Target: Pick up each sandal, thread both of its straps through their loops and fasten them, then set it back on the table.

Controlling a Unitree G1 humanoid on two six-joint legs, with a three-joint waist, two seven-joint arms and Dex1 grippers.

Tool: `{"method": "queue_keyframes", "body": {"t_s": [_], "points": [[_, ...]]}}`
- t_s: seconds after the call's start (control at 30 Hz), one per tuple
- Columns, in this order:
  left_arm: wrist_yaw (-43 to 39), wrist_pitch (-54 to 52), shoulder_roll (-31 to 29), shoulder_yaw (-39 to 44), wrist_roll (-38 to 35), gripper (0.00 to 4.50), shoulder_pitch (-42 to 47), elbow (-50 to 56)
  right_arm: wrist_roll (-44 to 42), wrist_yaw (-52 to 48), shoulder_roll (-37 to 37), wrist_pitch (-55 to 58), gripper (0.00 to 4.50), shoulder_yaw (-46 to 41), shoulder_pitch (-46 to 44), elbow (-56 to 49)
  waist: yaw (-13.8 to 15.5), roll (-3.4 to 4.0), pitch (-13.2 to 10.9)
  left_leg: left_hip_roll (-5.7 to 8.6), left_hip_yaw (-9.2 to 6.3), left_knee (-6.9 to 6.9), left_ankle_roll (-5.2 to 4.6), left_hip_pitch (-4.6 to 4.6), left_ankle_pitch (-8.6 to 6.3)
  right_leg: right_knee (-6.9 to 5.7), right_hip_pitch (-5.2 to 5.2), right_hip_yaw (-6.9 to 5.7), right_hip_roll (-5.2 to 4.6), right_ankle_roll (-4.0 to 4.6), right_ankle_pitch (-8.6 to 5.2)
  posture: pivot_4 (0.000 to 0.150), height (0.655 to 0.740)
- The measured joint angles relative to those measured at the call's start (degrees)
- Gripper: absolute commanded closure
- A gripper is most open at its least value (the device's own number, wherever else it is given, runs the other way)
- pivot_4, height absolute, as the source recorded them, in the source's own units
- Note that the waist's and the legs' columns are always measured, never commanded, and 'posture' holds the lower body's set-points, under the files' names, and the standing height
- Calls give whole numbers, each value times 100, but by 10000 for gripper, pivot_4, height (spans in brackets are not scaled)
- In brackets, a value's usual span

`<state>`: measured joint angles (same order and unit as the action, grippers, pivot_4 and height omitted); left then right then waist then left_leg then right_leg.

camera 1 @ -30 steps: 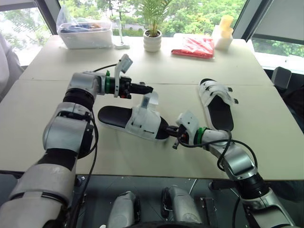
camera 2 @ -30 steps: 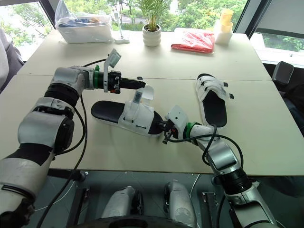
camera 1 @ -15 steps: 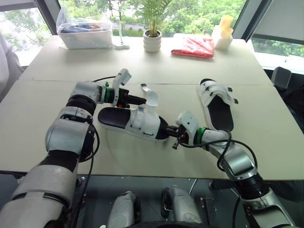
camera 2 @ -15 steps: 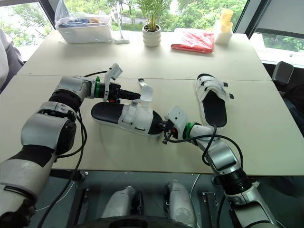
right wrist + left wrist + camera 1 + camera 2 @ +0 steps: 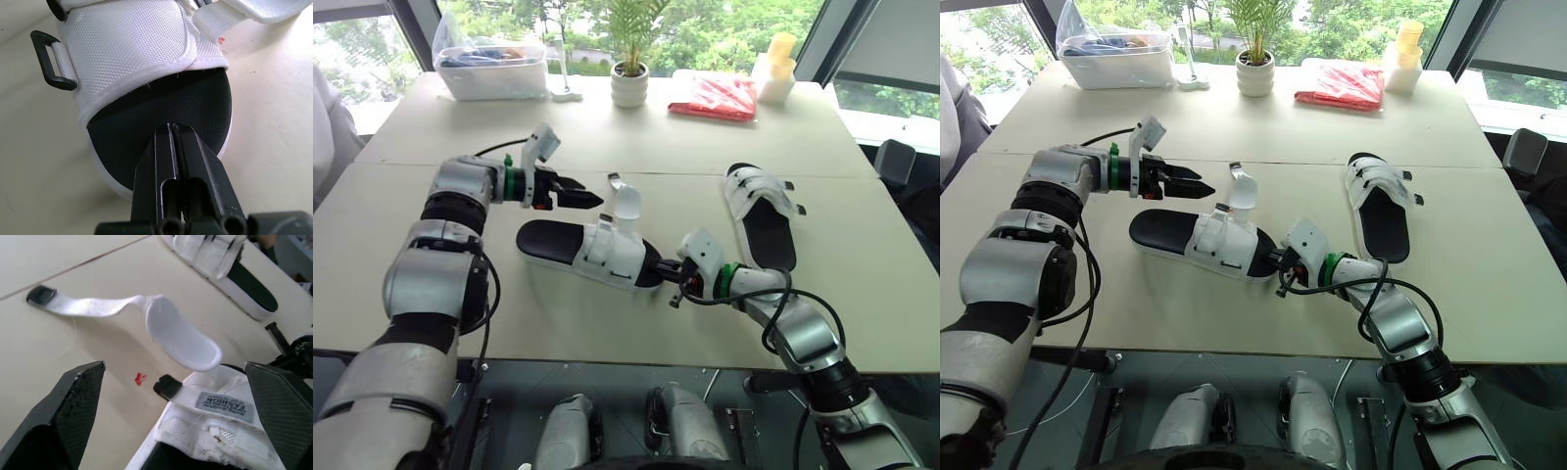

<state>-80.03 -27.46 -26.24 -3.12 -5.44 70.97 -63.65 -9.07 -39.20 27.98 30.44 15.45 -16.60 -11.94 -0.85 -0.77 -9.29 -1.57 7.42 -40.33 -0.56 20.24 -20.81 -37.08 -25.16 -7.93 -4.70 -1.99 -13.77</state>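
Black fingers [image 5: 73, 406] of my left gripper [image 5: 579, 199] stand wide apart with nothing between them, hanging above the table [image 5: 607, 323] just beside the near sandal [image 5: 592, 253]. 1 second ago they were pinched on its upper strap [image 5: 625, 203] and lifting it. Since then I have let go and drawn back toward my left. The strap has dropped back down across the white upper, its black tip [image 5: 41, 294] pointing away and passed through nothing.

My right gripper [image 5: 670, 273] has not moved. Its fingers are pressed together on the toe edge of the black footbed, pinning the sandal where it lies on the table. From that wrist I can see 1 black loop [image 5: 51, 68] at the side of the upper, and it is empty.

I judge the release to be a change of grip, not a finished step. Neither of the 2 straps is fastened on this sandal, and I expect to take the strap again nearer its tip so I can aim it at a loop.

Well apart to my right lies the second sandal [image 5: 759, 211], flat on the table. Its straps lie across the upper and look closed, though I cannot be sure.
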Motion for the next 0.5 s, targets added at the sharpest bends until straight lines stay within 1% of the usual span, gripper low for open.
{"method": "queue_keyframes", "body": {"t_s": [0.03,0.07,0.1,0.2,0.27,0.5], "points": [[-8,138,52,1,-6,10549,-39,124,0,3,-3,0,45000,3,1,0,0,1,0,0,0,0,0,-1,0,-1,0,0,0,0,0,1500,7288],[32,293,135,-3,-2,15167,-88,190,1,7,-4,0,45000,7,1,0,2,1,1,-1,0,0,0,-3,0,-2,2,0,0,0,0,1500,7288],[77,452,214,-16,12,20754,-146,211,1,10,-5,0,45000,14,1,0,3,1,1,-1,0,0,0,-4,0,-2,3,0,0,0,0,1500,7288],[265,909,453,-117,148,35573,-392,168,1,36,-27,0,45000,42,1,-15,-5,1,1,-1,0,0,0,-2,0,-2,2,0,1,1,0,1500,7288],[367,1048,524,-256,290,44642,-414,48,1,42,-22,0,45000,39,12,-26,3,0,1,-2,0,0,0,-2,0,-2,2,0,3,1,0,1500,7288],[433,1705,538,-955,1008,44642,-436,-37,7,60,-14,1,45000,44,41,-45,7,-1,14,-2,0,1,0,-7,0,0,6,-1,3,1,0,1500,7288]]}}
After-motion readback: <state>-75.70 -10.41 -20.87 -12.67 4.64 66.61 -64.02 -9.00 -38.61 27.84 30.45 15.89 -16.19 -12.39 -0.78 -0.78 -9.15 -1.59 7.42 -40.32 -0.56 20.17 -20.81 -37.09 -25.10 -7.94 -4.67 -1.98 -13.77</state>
